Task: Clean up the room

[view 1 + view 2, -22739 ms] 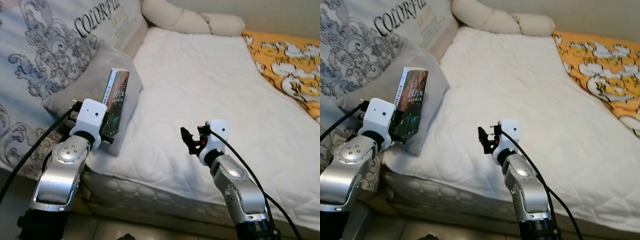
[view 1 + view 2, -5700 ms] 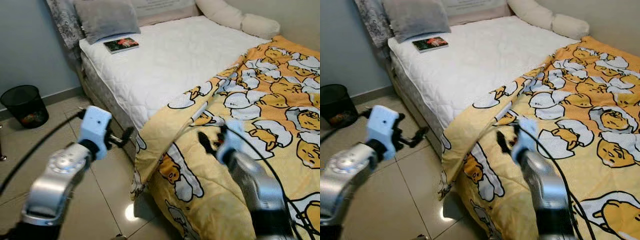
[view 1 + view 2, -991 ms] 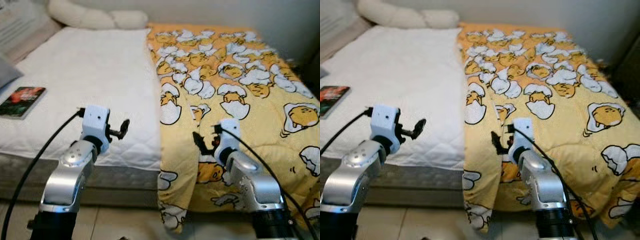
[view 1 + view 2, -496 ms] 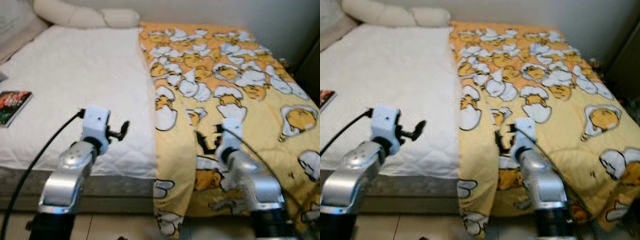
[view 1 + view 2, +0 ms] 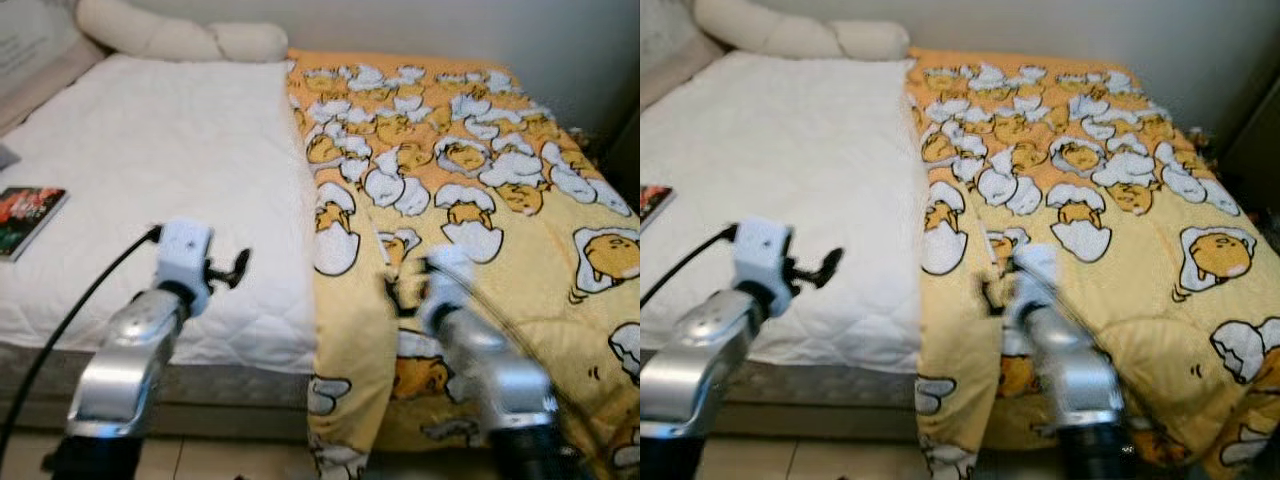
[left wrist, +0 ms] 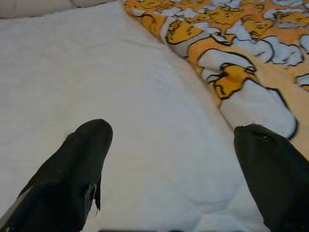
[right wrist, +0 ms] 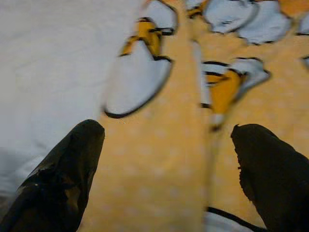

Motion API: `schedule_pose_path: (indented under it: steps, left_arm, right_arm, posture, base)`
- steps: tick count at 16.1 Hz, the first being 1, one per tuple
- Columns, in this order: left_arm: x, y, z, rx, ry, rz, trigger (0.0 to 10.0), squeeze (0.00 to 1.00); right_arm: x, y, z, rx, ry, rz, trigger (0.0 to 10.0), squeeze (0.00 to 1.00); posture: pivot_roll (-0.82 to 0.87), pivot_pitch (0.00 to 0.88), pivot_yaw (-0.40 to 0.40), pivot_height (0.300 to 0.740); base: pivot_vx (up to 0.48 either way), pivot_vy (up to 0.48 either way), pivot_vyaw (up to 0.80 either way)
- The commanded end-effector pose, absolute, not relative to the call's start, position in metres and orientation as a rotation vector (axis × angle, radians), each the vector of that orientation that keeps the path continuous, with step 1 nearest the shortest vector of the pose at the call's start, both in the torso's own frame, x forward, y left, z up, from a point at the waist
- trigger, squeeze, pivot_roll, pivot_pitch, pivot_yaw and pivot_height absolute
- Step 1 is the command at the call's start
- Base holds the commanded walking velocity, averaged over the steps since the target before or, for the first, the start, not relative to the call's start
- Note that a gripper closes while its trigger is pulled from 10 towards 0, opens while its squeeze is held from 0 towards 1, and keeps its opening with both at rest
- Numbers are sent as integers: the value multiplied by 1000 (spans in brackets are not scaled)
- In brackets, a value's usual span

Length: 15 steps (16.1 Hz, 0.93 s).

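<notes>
Left gripper (image 6: 174, 169) spread wide above white mattress (image 5: 170, 170). Right gripper (image 7: 169, 169) spread wide, empty, over yellow blanket (image 5: 480, 180) covering bed's right half. Book (image 5: 25, 218) lies near mattress's left edge.

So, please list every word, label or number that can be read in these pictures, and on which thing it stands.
Book cover, at the left edge of the white mattress: print too small and blurred to read.
Yellow blanket: cartoon egg figures, no words.
Left gripper, right gripper: no label readable.
No text can be read anywhere.
</notes>
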State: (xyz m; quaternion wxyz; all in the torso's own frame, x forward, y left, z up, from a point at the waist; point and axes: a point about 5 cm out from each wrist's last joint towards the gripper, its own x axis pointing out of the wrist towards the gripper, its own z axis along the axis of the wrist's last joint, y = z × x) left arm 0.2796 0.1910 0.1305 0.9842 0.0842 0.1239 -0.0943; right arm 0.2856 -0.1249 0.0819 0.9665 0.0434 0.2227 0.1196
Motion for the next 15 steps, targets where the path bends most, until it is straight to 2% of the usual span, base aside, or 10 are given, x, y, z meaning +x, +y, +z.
schedule_pose_path:
  steps: [1,2,3,4,5,8,12,15]
  left_arm:
    - [278,183,134,175,236,-217,10000,0]
    - [275,182,133,176,240,-243,10000,0]
    - [272,181,132,181,251,-272,10000,0]
    - [270,180,131,187,256,-297,10000,0]
    - [268,179,131,194,259,-325,10000,0]
    - [254,178,136,235,311,-521,10000,0]
    - [245,186,147,251,356,-621,10000,0]
    - [228,180,151,242,409,-752,10000,0]
  right_arm:
    - [283,-138,84,82,445,196,10000,0]
    - [280,-139,83,134,447,202,10000,90]
    - [279,-141,79,144,465,185,10000,933]
    - [280,-142,76,133,483,176,10000,1000]
    - [282,-143,73,121,498,177,10000,1000]
    - [311,-143,60,82,559,161,10000,1000]
    - [340,-143,56,102,612,132,10000,1000]
    - [347,-145,52,73,657,110,10000,1000]
  posture:
    - [-74,0,-32,740]
    - [-75,0,-30,740]
    - [-75,0,-30,740]
    - [-77,0,-27,740]
    - [-76,0,-26,740]
    - [-59,0,-27,740]
    - [-34,0,-16,740]
    - [-14,87,-30,740]
  base:
    - [0,0,0]
    - [0,0,0]
    - [0,0,0]
    - [0,0,0]
    - [0,0,0]
    - [0,0,0]
    - [0,0,0]
    - [0,0,0]
